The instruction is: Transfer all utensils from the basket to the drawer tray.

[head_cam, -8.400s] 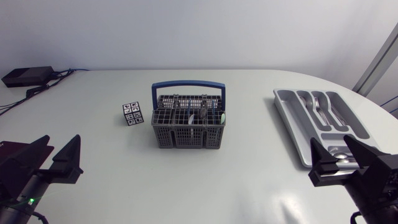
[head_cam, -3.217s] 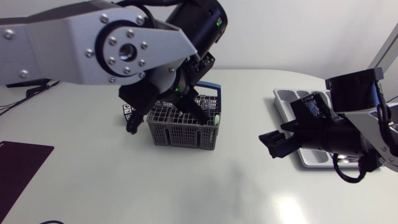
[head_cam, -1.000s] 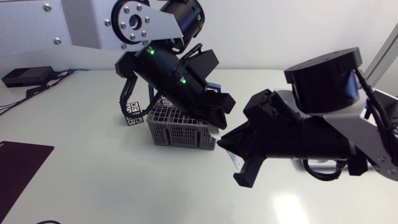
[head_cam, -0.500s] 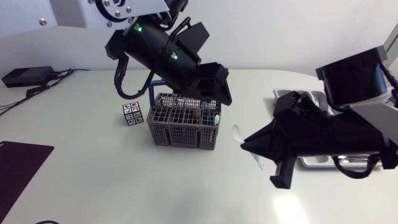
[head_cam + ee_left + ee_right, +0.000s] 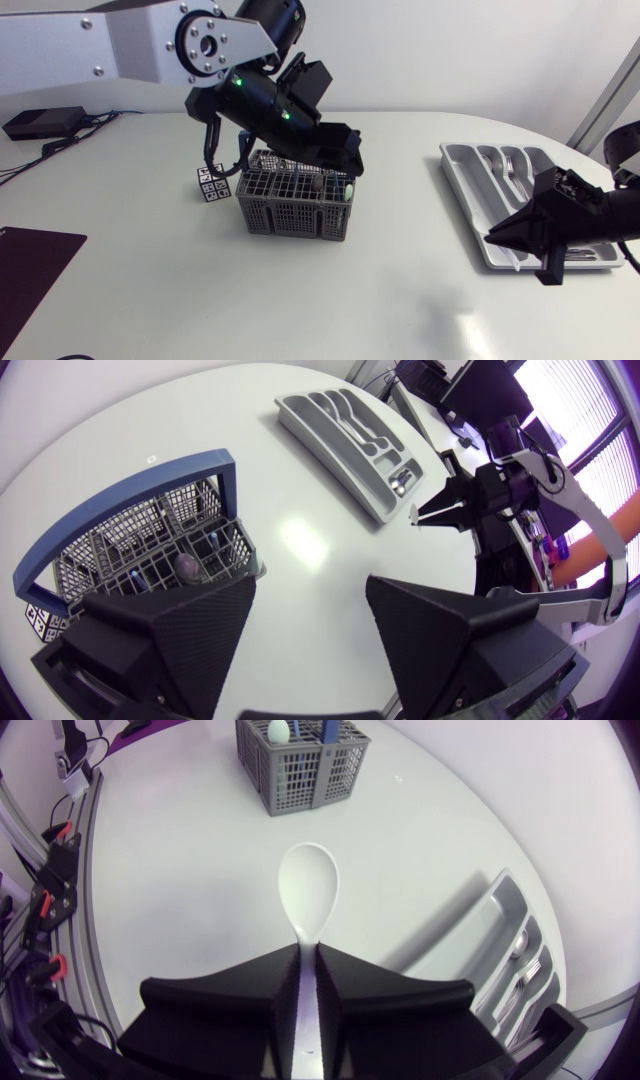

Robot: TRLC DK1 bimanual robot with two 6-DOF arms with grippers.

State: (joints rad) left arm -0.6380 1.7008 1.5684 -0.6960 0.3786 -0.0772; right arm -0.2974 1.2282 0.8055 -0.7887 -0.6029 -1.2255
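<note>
A patterned cube (image 5: 212, 183) sits just left of the grey cutlery basket (image 5: 295, 215) mid-tabletop. The left tool (image 5: 310, 585) hangs above the basket, fingers wide and empty. The right tool (image 5: 308, 960) grips a white spoon (image 5: 308, 890) by its handle, just beside the drawer tray (image 5: 460, 190) at the tabletop's right edge.

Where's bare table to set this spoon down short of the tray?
Bare table lies between the basket and the tray, and along the near edge, past the dark mat. Crowded around the basket: left gripper above, cube beside.
</note>
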